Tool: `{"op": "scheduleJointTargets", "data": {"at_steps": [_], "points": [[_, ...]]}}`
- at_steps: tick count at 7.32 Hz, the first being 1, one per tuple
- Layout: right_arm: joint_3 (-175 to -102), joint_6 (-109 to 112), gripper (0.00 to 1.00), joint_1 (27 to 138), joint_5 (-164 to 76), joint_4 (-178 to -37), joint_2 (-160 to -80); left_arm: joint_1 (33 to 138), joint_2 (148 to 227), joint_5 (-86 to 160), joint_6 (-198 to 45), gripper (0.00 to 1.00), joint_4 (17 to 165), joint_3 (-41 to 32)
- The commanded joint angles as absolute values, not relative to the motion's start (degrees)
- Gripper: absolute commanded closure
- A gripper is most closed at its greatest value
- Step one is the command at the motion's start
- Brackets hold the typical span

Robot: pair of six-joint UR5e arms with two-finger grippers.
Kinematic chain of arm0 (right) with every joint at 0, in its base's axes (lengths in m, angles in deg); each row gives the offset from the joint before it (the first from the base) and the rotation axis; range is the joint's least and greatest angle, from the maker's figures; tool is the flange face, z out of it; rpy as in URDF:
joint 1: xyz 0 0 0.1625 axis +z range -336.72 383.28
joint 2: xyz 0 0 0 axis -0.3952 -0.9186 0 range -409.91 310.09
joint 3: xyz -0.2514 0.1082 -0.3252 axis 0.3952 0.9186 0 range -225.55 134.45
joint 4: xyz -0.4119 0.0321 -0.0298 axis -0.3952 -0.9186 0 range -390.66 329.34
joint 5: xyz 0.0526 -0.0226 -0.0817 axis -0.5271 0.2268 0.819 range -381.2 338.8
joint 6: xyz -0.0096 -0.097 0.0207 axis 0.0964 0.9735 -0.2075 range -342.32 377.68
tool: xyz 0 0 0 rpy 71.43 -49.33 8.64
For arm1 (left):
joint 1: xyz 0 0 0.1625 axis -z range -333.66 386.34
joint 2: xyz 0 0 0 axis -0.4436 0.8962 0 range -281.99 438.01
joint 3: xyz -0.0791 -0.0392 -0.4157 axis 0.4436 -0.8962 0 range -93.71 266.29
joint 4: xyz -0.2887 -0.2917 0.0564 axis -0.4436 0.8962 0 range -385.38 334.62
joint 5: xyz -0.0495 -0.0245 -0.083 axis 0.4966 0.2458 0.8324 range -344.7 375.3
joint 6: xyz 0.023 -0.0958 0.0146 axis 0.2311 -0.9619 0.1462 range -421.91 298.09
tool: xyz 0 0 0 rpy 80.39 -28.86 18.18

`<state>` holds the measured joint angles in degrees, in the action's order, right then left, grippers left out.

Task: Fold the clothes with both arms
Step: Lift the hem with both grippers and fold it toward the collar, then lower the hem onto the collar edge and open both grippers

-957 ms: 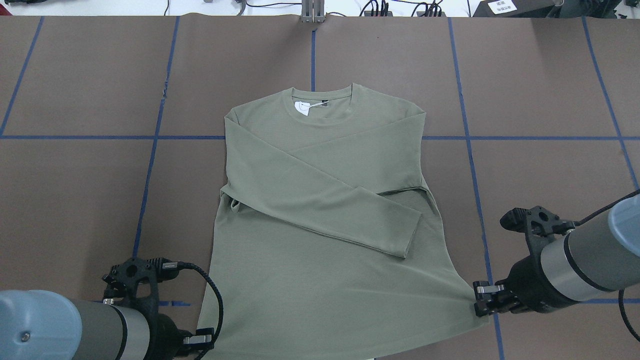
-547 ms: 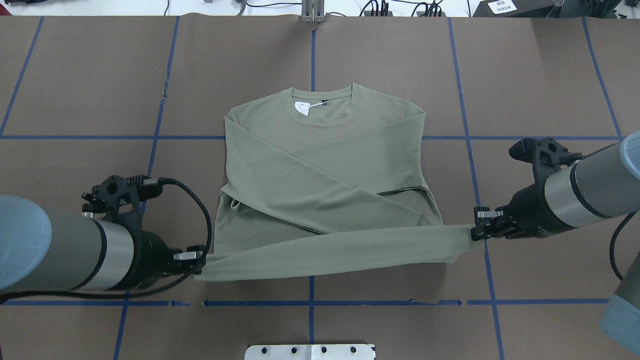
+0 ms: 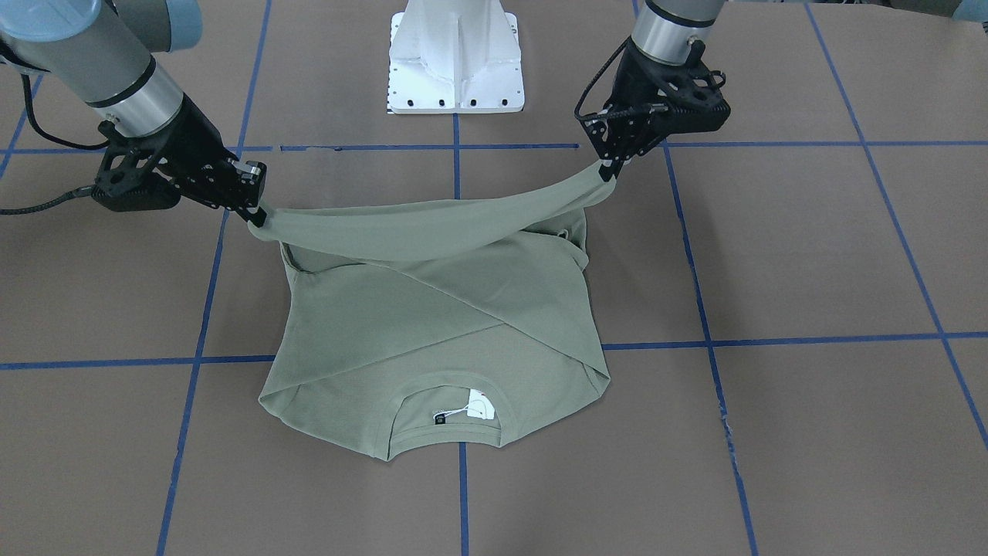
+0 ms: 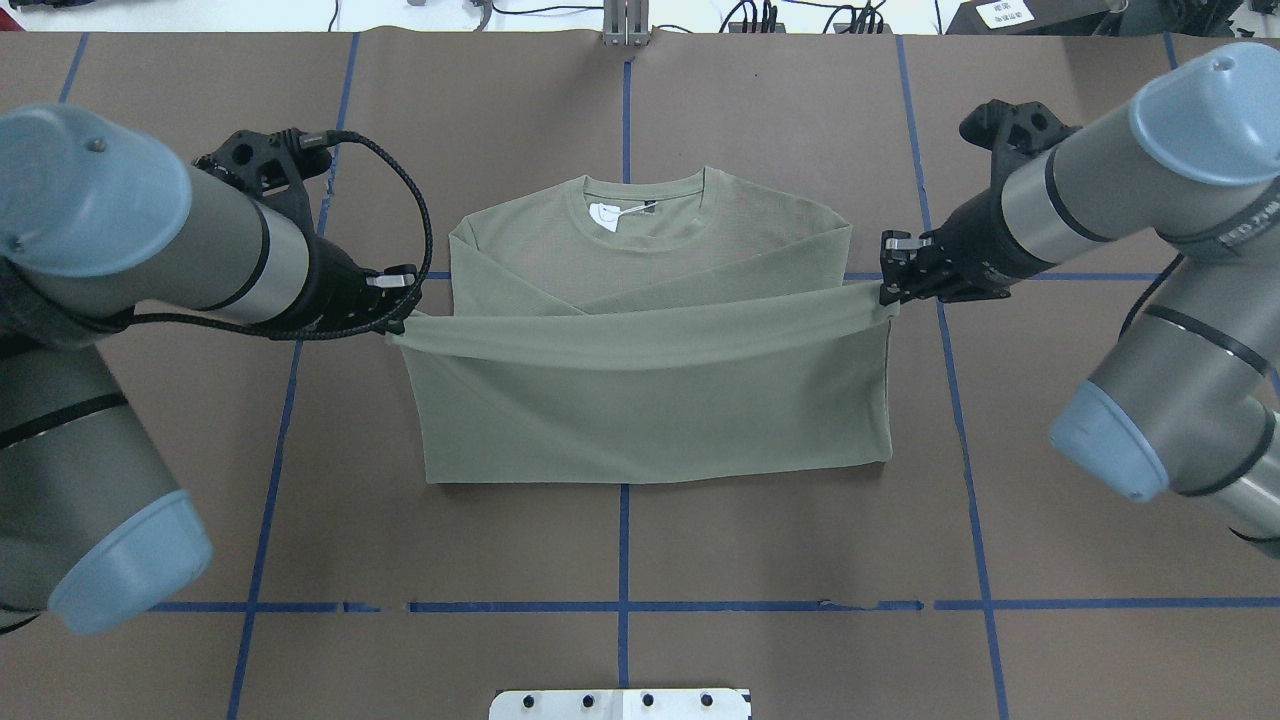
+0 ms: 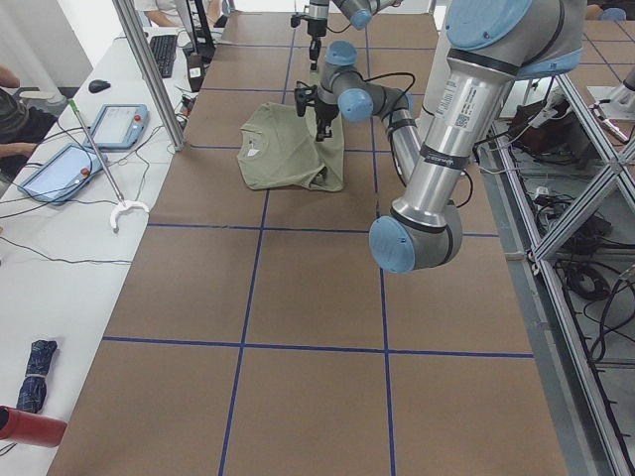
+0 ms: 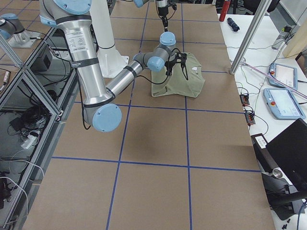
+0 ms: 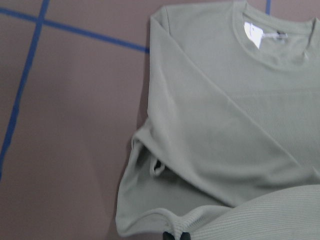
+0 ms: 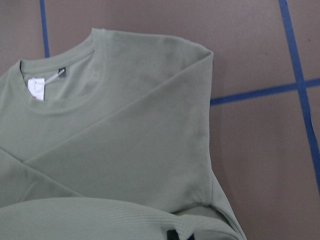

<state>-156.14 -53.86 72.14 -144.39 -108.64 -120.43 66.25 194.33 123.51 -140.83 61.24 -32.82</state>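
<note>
Table, brown paper-covered, blue-taped grid [image 4: 800,560].
Shirt, sage-green long-sleeved knit [image 4: 650,420]: at table centre, collar at 12 o'clock; sleeves crossed over chest, judged done; hem held raised across mid-body, fold at 6 o'clock; bottom-up fold judged half made, hem not yet laid.
Left gripper, black two-finger [image 4: 397,320]: clamped on hem corner, 9 o'clock.
Right gripper, black two-finger [image 4: 889,290]: clamped on hem corner, 3 o'clock.

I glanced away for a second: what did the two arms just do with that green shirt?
The left gripper and right gripper, each shut on a hem corner, lifted the bottom edge of the shirt and carried it away from the robot toward the collar, doubling the lower half over. Collar, tag and sleeves stayed put.
</note>
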Motion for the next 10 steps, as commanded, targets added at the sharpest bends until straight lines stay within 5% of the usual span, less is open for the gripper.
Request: {"op": "scheduleJointTargets", "data": {"at_steps": [1, 6, 10], "points": [[-142.91, -49.76, 1.00, 75.38, -143.99, -108.53, -111.56, 69.75, 198.15, 123.40, -139.17, 1.00, 69.84, -19.95], [-121.17, -48.76, 1.00, 76.01, -143.98, -101.62, -101.86, 71.51, 202.29, 123.14, -139.17, 1.00, 86.57, -0.05], [-118.94, -48.68, 1.00, 77.24, -143.98, -101.50, -101.86, 71.60, 202.38, 120.15, -138.90, 1.00, 90.90, 5.60]]}}
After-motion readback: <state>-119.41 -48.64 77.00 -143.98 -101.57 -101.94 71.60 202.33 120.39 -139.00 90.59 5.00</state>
